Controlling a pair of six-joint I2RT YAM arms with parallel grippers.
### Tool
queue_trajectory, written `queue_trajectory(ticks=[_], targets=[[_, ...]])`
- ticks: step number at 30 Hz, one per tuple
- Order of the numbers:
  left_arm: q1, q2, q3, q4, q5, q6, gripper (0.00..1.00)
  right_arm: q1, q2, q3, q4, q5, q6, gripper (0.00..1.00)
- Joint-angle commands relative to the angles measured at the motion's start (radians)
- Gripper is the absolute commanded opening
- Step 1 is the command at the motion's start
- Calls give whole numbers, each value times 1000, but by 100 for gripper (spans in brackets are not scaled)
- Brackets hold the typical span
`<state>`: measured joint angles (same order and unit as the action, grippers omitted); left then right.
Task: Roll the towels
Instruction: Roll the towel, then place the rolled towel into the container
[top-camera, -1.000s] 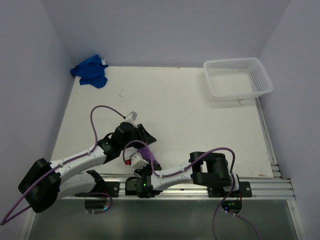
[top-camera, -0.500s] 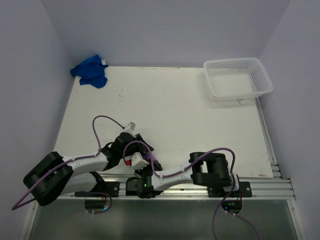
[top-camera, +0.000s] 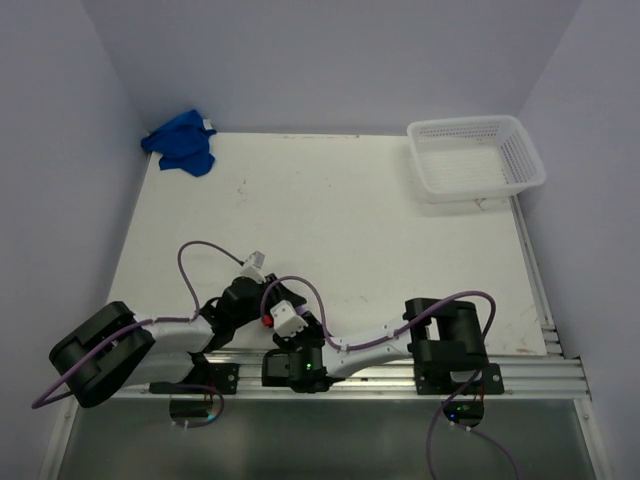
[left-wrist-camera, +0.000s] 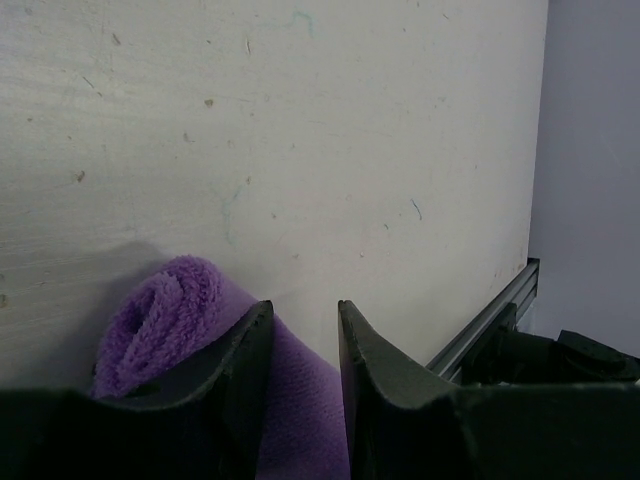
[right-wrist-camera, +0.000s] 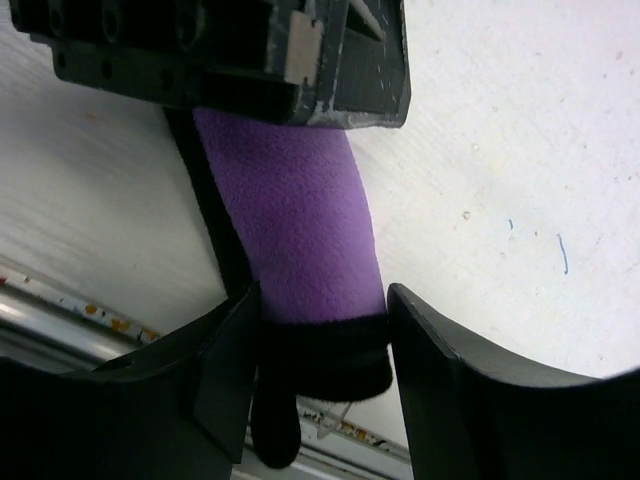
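The purple towel (left-wrist-camera: 165, 315) is rolled into a tube with a black hem at one end (right-wrist-camera: 320, 360). It lies near the table's front edge. My left gripper (left-wrist-camera: 303, 308) is closed on one end of the roll, with purple cloth filling the gap between its jaws. My right gripper (right-wrist-camera: 322, 290) straddles the black-hemmed end, and its jaws are opening. In the top view the two grippers (top-camera: 262, 302) (top-camera: 283, 318) meet at the front left and hide the roll. The blue towel (top-camera: 180, 145) lies crumpled in the far left corner.
A white mesh basket (top-camera: 522, 160) stands at the far right corner. The metal rail (top-camera: 400, 372) runs along the front edge just behind the grippers and also shows in the left wrist view (left-wrist-camera: 480, 320). Walls close in the left, far and right sides.
The left gripper has drawn back toward the front edge and the arm bases. The left arm has folded in lower. The purple towel that showed between them is now covered.
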<state>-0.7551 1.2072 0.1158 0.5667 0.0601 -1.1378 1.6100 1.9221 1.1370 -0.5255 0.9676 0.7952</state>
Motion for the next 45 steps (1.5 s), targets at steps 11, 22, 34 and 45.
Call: queue_trajectory(ticks=[11, 22, 34, 45], targets=[[-43, 97, -111, 28, -54, 42, 36, -35, -343, -124, 160, -239, -67, 72], [-58, 61, -143, 15, -55, 26, 36, -311, -485, -310, 390, -553, -47, 67], [-72, 60, -139, 2, -83, 24, 36, -386, -385, -356, 550, -719, -24, 55], [-75, 63, -131, -7, -83, 29, 36, -387, -312, -408, 642, -741, 4, 53]])
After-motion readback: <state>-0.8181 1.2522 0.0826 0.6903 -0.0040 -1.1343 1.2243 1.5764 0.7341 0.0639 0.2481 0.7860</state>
